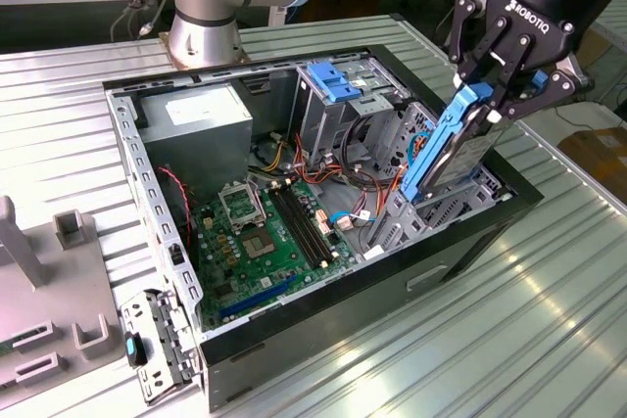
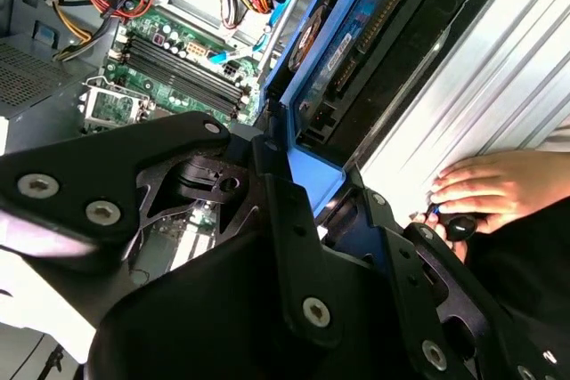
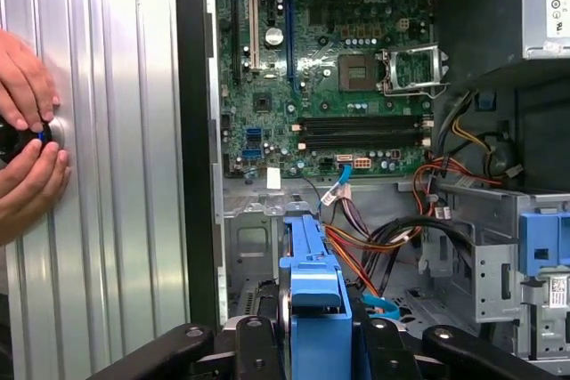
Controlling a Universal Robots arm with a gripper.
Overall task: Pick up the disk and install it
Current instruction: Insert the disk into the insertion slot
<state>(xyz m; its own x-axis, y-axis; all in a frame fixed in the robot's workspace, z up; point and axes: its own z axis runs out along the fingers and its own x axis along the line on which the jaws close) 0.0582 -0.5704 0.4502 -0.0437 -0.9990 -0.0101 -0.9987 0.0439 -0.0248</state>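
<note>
i've got the tool clenched on the upper end of the disk, fingers pinching it from both faces, with the blue carrier rail running down the edge that faces the open case. the disk hangs straight beneath the tool, nearly upright with a slight lean, and its lower end is down among the grey sheet metal of the drive bay in the corner of the computer case. in the first wrist view the blue end of the disk sits between the tool's fingers, with the motherboard and a tangle of cables out beyond it. in the second wrist view the disk runs away from the tool toward the bay. i read this as the install step: pickup is done and the disk is at the mouth of its slot, not seated. how far the rail has entered the guides i can't tell. by my judgement the remaining travel calls for keeping the rail square to the bay and pushing along the disk's own length, gently, since a skewed entry could jam. a person's hand rests on the table outside the case wall, off to the tool's side, clear of the disk.
</note>
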